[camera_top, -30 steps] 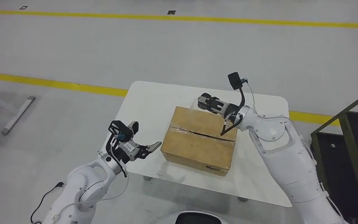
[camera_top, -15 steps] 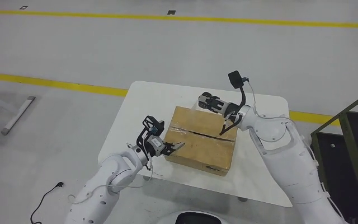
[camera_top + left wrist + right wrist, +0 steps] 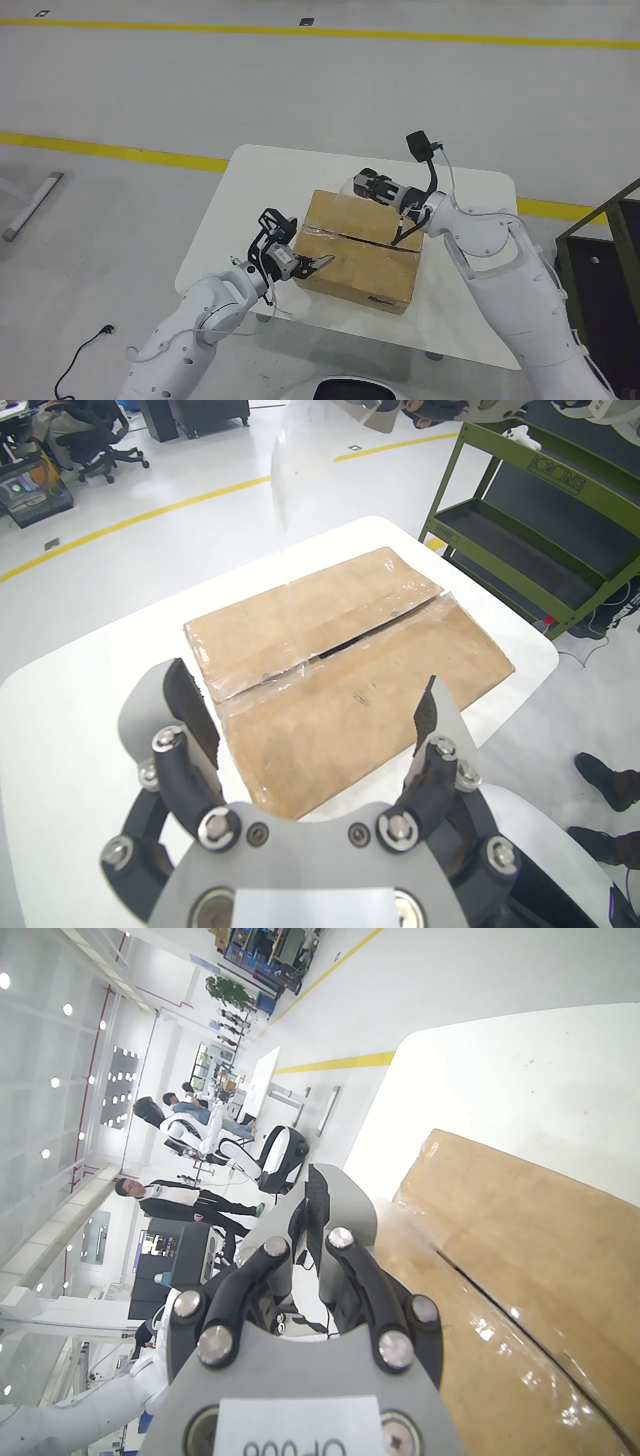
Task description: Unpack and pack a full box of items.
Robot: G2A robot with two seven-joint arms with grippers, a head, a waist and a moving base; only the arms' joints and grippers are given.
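**A:** How is the left gripper (image 3: 303, 672) set?

**B:** Its jaws are spread wide and hold nothing. It hovers at the left end of the box (image 3: 355, 250), just over the near flap (image 3: 360, 720).

**A:** And the box?

**B:** It is closed and sits mid-table (image 3: 250, 200), towards the front edge. Its long axis runs left to right, and the seam (image 3: 370, 635) follows that axis, gaping a little.

**A:** So which way is the seam from the left gripper?

**B:** Ahead and slightly to the far side, running away from it down the length of the box.

**A:** What about the right gripper (image 3: 365, 184)?

**B:** It is at the outer long edge of the far flap (image 3: 362, 215), on the side towards the table's back edge. It looks closed on a strip of clear tape, though the angle is poor.

**A:** Which arm is nearer the seam?

**B:** The left, I'd judge. Its open jaws would need to reach the near flap's seam edge in order to lift it.
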